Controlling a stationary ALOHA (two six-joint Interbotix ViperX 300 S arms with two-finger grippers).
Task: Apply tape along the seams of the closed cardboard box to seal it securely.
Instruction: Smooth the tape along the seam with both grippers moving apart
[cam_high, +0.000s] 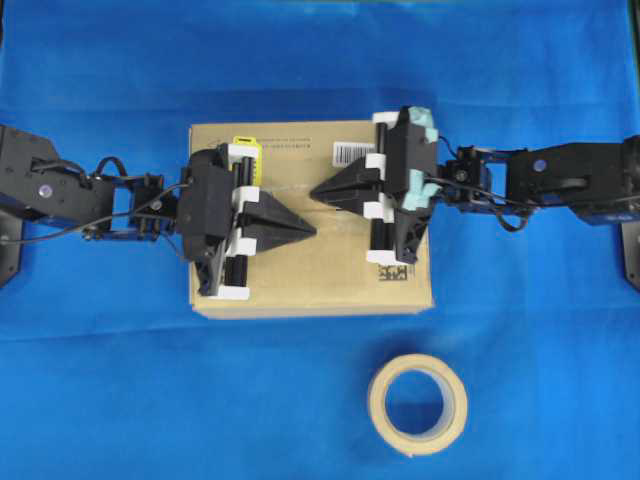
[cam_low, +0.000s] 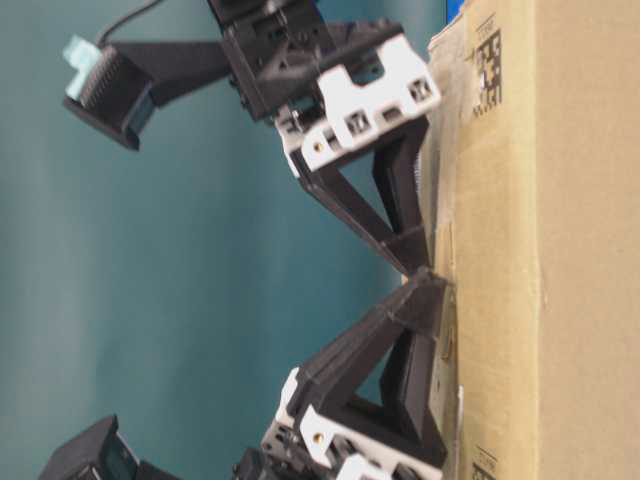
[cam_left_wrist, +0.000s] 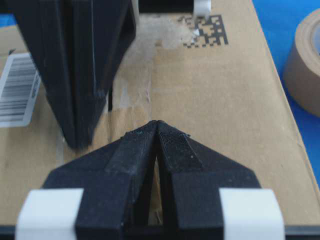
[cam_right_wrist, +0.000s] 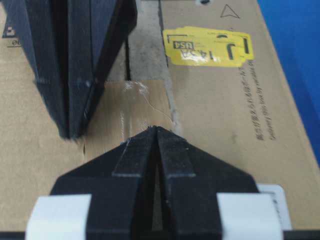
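I see the brown rectangular cardboard box (cam_high: 312, 272) closed on the blue worktop (cam_high: 100, 400), contents hidden | squarish tan tape piece (cam_right_wrist: 131, 107) stuck over the dark top seam (cam_right_wrist: 128, 62) mid-box | left end effector (cam_high: 313, 231) and right end effector (cam_high: 316, 190) both pressed together, tips on the tape | beige tape roll (cam_high: 417, 404) beside the box.

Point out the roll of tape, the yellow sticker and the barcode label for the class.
roll of tape (cam_high: 375, 405): overhead view, on the left of its beige band.
yellow sticker (cam_right_wrist: 207, 46): right wrist view, on its printed middle.
barcode label (cam_left_wrist: 17, 87): left wrist view, on its black bars.
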